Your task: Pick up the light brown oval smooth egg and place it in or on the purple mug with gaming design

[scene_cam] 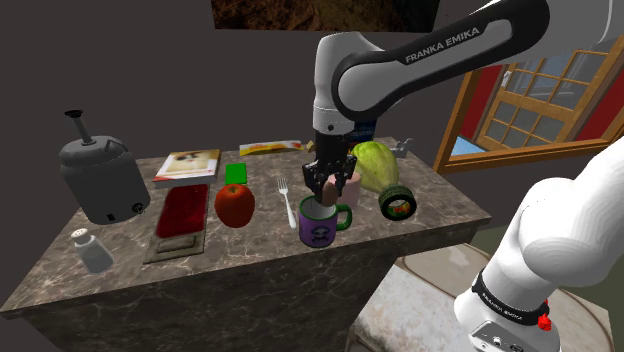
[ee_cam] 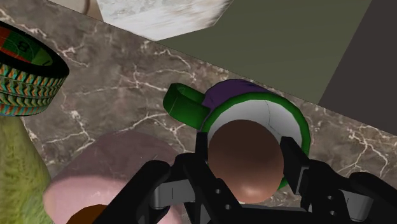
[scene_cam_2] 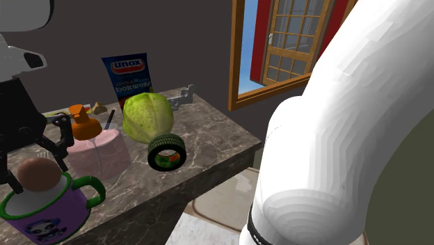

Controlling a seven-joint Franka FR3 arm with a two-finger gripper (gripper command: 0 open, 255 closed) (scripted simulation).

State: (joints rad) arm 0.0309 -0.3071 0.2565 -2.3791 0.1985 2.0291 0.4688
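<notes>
My tool [ee_cam: 247, 156] is clamped on the egg [ee_cam: 245, 168], with the mug [ee_cam: 230, 93] right beneath it, mouth up, so I judge that letting go would seat the egg inside.

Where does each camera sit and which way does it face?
Shoulder view: beside the stand, looking down over the marble counter; white arm crosses the top.
Second exterior view: low near the mug, facing the window; white arm link at right.
Wrist view: on the hand, looking down at the egg; black fingers clasp it.
All share egg and mug.
</notes>
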